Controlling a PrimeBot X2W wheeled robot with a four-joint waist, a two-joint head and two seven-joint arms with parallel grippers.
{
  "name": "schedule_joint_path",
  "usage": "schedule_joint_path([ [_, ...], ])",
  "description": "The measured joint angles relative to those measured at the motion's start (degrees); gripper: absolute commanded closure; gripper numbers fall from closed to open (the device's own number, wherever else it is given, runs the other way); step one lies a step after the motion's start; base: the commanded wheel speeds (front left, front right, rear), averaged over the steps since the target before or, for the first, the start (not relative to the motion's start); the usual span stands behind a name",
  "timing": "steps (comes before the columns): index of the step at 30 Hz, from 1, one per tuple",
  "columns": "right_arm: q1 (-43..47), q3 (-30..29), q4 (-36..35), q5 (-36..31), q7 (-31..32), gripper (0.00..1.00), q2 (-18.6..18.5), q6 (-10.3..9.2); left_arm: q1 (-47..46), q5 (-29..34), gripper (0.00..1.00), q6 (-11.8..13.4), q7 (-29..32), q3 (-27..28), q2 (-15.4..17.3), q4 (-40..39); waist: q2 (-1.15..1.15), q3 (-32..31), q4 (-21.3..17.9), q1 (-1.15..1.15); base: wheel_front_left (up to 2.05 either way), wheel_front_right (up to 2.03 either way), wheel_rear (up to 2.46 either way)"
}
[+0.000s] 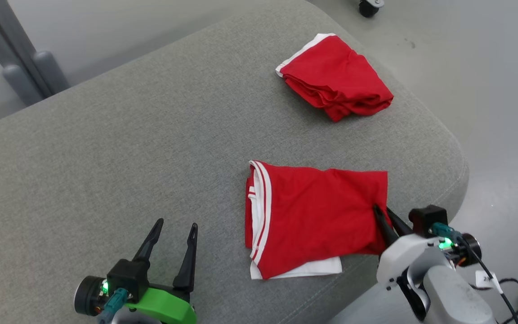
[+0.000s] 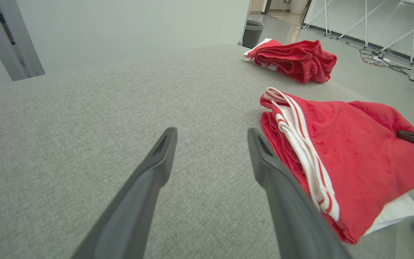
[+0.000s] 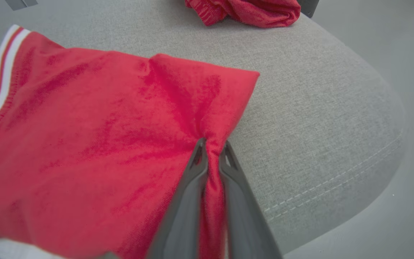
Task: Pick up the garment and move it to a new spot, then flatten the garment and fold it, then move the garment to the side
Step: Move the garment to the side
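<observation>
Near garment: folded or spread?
Folded. The near garment shows stacked layers at its striped edge, with a white layer peeking out underneath; the right pincer pinches its edge.

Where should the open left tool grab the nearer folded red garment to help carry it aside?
I'd grip the garment by its striped hem on the left edge, coming in flat from the left. The left tool sits open beside that edge, and the right tool pinches the opposite edge.
</observation>
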Motion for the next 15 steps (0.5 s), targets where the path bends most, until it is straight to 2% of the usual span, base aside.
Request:
schedule_joint_path([
  [8,-14.17,6.54,-2.90,-4.90,0.02,1.00,0.08,0.00,0.02,-0.08,0.00,0.00,0.00,1.01,2.13,-0.94,0.00,3.89,-1.15,0.00,0.00,0.00,0.00],
  [15,-32.28,3.14,0.16,-15.34,3.19,1.00,-0.05,0.00,-1.90,-0.60,0.00,0.00,0.01,0.36,4.68,-1.92,0.00,7.34,1.19,0.00,0.00,0.00,0.00],
])
